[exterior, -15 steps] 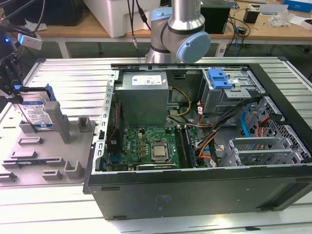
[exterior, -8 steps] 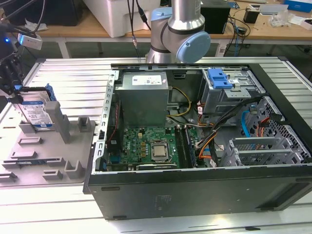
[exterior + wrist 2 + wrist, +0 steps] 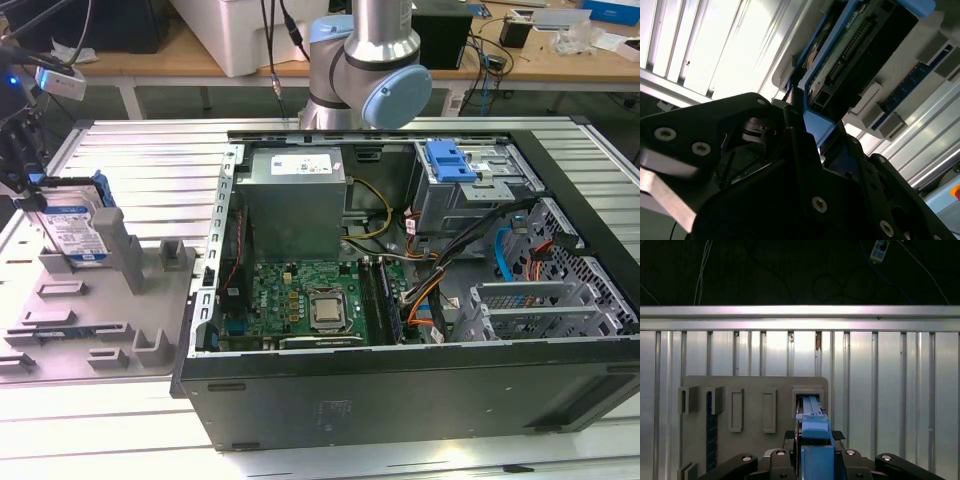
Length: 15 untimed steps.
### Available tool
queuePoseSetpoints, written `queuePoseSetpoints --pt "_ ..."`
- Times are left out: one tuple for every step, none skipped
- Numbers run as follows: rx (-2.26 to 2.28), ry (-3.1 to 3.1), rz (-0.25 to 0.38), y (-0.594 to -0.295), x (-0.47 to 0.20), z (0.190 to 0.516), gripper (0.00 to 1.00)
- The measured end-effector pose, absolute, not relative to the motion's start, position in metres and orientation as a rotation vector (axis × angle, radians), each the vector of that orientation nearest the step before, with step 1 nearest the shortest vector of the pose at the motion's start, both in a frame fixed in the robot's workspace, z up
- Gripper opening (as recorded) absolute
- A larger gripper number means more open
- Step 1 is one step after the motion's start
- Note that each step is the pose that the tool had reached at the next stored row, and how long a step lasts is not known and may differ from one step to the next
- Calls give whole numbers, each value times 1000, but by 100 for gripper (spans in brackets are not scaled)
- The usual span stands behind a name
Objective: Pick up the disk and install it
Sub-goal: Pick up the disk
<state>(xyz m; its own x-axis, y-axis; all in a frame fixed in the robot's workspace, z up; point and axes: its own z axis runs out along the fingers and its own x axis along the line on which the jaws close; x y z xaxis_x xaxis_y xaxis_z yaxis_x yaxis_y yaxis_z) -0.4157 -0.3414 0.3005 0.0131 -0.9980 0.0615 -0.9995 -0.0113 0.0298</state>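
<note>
The disk (image 3: 75, 225), a silver drive with a blue-and-white label in a blue carrier frame, stands on edge in a slot of the grey fixture plate (image 3: 100, 310) at the exterior view's left. My gripper (image 3: 38, 190) is at its upper end. In the first wrist view the blue frame of the disk (image 3: 812, 410) runs from the slot up between my gripper (image 3: 814, 437). In the second wrist view the black fingers (image 3: 795, 117) are at the blue end of the disk (image 3: 855, 50). The jaws are opening around it.
An open computer case (image 3: 400, 385) lies on the slatted aluminium table (image 3: 150, 150), at the exterior view's right of the plate. Inside are a grey drive cage with a blue latch (image 3: 450, 160), a power supply (image 3: 295, 200), a motherboard (image 3: 310, 300) and loose cables. The arm's base (image 3: 365, 70) stands behind the case.
</note>
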Motion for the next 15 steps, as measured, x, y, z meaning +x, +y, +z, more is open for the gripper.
queuePoseSetpoints --pt "2189 -2162 35 -341 -416 301 37" --pt "2189 -2162 35 -341 -416 302 37" --pt "2189 -2162 35 -341 -416 302 37" --pt "2189 -2162 35 -341 -416 303 37" --pt "2189 -2162 35 -341 -416 305 37" --pt "2189 -2162 35 -341 -416 306 37" --pt "2189 -2162 35 -341 -416 308 37" --pt "2189 -2162 35 -341 -416 309 37" --pt "2189 -2162 35 -341 -416 311 37" --pt "2189 -2162 35 -341 -416 313 37" --pt "2189 -2162 35 -341 -416 314 37" --pt "2189 -2162 35 -341 -416 315 37" --pt "2189 -2162 35 -341 -416 316 37" --pt "2189 -2162 35 -341 -416 317 37" --pt "2189 -2162 35 -341 -416 318 37"
